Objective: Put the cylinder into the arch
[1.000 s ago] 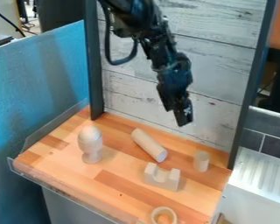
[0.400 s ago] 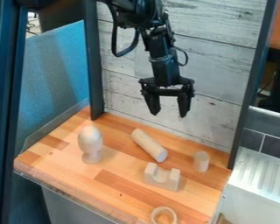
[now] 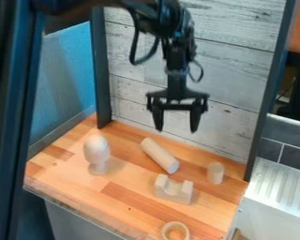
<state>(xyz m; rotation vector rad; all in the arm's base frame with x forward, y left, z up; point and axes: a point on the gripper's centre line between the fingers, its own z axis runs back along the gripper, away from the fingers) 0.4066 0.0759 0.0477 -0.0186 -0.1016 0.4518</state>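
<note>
This looks like a robotics lab: a black robot arm (image 3: pixel 177 58) hangs over a wooden bench (image 3: pixel 131 204), with a whitewashed plank backboard (image 3: pixel 237 77) on the far side, a blue panel (image 3: pixel 64 84) at left, and kitchen-like dark tiles (image 3: pixel 291 158) at right.

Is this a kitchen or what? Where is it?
It looks like a robot's practice corner, maybe in a lab: a black robot arm hangs over a wooden table, with plain wooden blocks, like an arch and a cylinder, set out on it.
</note>
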